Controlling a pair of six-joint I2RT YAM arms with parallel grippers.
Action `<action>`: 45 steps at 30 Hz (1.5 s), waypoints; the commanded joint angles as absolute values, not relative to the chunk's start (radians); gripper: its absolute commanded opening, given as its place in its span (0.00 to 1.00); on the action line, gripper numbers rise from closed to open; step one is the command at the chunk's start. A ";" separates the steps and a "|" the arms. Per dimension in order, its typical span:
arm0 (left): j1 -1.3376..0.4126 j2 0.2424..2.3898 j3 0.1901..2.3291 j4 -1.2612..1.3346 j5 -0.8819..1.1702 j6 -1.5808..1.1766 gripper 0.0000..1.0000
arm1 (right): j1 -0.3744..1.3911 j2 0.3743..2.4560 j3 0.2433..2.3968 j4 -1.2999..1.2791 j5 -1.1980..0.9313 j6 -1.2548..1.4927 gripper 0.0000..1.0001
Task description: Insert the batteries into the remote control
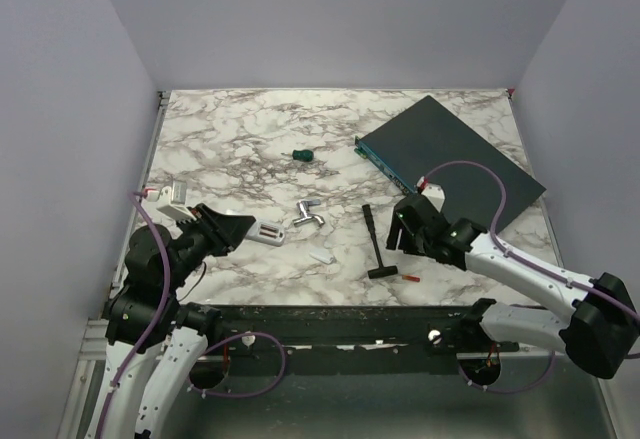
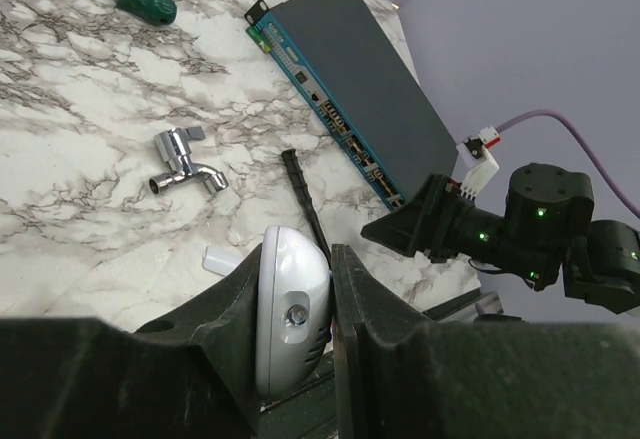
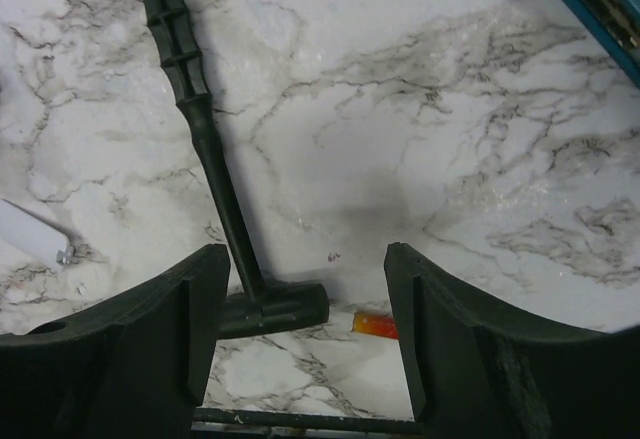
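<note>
Clamping white glossy remote control (image 2: 290, 304) edgewise, left pincer (image 2: 298, 259) tight.

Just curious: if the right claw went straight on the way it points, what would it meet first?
Probably bare table: the right gripper stands open over it. The black hammer lies just beside that line, the orange battery just short of it; depth is unclear.
</note>
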State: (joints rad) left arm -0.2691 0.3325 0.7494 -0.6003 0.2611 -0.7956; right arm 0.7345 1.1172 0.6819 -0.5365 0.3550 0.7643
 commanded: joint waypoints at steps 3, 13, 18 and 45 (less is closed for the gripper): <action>-0.264 0.334 0.732 -0.558 0.315 -0.804 0.00 | 0.731 1.037 0.645 -0.696 0.302 0.966 0.71; -0.264 0.362 0.713 -0.503 0.369 -0.825 0.00 | 0.732 0.943 0.541 -0.699 0.215 1.032 0.67; -0.265 0.343 0.727 -0.526 0.358 -0.820 0.00 | 0.733 0.924 0.509 -0.713 0.210 1.078 0.64; -0.264 0.335 0.680 -0.495 0.382 -0.807 0.00 | 0.733 1.009 0.492 -0.747 0.289 1.172 0.67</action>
